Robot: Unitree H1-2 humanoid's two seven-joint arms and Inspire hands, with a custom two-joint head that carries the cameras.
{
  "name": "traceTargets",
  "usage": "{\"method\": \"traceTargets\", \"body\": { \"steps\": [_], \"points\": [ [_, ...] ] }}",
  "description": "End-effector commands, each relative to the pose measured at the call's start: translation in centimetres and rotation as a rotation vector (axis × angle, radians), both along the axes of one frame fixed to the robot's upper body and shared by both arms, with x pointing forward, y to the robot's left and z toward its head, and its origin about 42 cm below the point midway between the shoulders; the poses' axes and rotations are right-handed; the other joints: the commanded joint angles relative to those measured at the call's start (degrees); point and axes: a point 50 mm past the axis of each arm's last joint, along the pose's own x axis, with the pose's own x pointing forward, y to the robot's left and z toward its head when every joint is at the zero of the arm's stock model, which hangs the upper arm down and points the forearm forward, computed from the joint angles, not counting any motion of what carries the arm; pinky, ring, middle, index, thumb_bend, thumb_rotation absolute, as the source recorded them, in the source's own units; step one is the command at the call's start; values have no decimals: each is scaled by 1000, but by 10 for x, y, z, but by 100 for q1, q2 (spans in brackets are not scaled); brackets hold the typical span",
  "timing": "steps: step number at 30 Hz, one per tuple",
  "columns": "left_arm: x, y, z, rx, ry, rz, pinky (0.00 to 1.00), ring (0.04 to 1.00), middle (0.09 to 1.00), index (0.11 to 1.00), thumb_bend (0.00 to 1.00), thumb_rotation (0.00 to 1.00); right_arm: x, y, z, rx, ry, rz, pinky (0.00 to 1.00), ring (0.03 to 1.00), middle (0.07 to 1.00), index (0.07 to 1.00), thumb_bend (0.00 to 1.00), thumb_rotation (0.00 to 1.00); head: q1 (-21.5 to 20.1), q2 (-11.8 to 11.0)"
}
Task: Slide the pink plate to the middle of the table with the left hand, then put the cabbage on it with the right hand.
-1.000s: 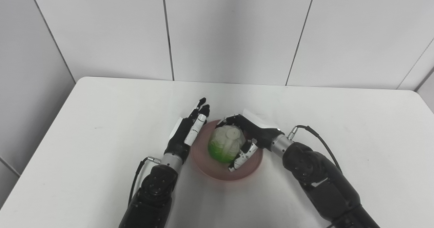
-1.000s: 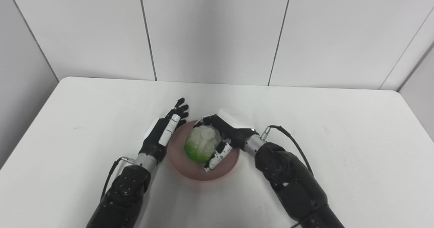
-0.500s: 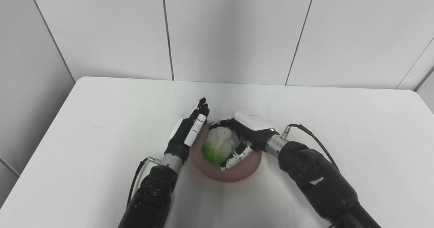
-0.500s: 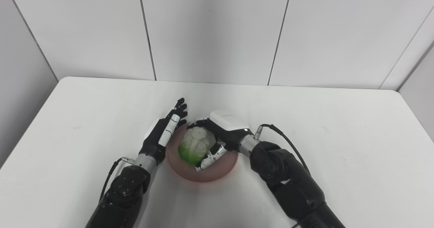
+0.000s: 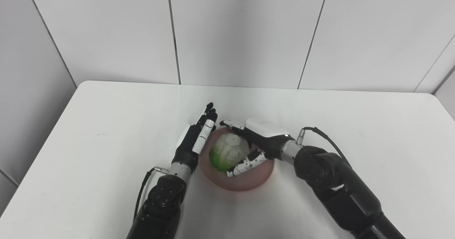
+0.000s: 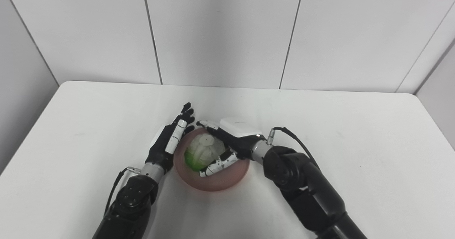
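Cabbage (image 5: 228, 152) lower, leftward on plate (image 5: 249, 180)

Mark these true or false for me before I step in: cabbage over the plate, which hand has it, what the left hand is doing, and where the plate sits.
1. The cabbage is over the pink plate. True.
2. The left hand holds the cabbage. False: the right hand is wrapped around it.
3. The left hand is open, beside the plate's left rim. True.
4. The plate sits at the table's far right corner. False: it is near the middle.
5. The cabbage is all white. False: its lower part is green.
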Motion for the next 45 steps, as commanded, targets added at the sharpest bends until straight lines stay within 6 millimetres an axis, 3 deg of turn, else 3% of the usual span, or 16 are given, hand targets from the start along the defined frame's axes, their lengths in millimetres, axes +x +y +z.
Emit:
{"method": "traceTargets", "body": {
  "steps": [1,5,6,14,18,23,28,30,31,33,35,39,45],
  "points": [
    [-11,-12,-19,8,117,-49,890,958,979,985,784,1000,2,-9,22,3,-34,-17,927,952,979,989,997,487,-7,-8],
    [-11,-9,-20,10,111,-52,878,948,968,980,783,1000,-3,-18,37,-5,-50,-38,951,961,989,1000,991,469,-79,-3],
    [-11,-9,-20,7,113,-52,887,947,967,980,784,1000,-4,-20,41,-8,-56,-48,892,962,996,1000,999,472,-79,-3],
    [-10,-5,-24,6,101,-49,888,946,963,979,763,1000,-9,-43,86,44,-79,-59,793,942,984,1000,1000,444,-185,7],
    [-10,-4,-24,-7,120,-39,899,951,966,984,779,1000,-6,-54,105,96,-135,-64,805,937,988,1000,1000,485,-244,-18],
    [-10,-1,-25,-16,115,-24,924,955,971,989,770,1000,-3,-63,107,202,-185,-106,804,925,980,1000,1000,566,-268,-48],
    [-13,3,-26,-22,98,-20,951,956,968,985,749,1000,-5,-82,81,296,-186,-179,817,932,987,1000,1000,673,-298,-111],
    [-14,6,-26,-17,84,-12,968,959,971,988,748,1000,-9,-87,63,346,-169,-230,851,949,997,1000,998,776,-322,-168],
    [-15,8,-27,-14,78,-8,974,957,973,989,753,1000,-11,-89,55,372,-158,-255,870,968,999,1000,936,909,-330,-188],
    [-16,12,-28,-18,64,4,961,951,973,987,760,1000,-17,-93,34,445,-136,-325,872,973,1000,1000,879,981,-346,-223],
    [-18,15,-29,-18,48,16,960,956,983,993,780,1000,-21,-94,18,509,-125,-377,888,986,1000,1000,830,996,-374,-275],
    [-25,23,-27,-34,30,58,955,949,981,988,803,1000,-33,-93,-25,757,-62,-499,948,992,997,1000,880,1000,-377,-348],
    [-47,33,-15,-45,-3,95,1000,1000,1000,1000,812,1000,-41,-95,-65,997,24,-548,994,1000,1000,1000,777,1000,-427,-356]
  ]
}}
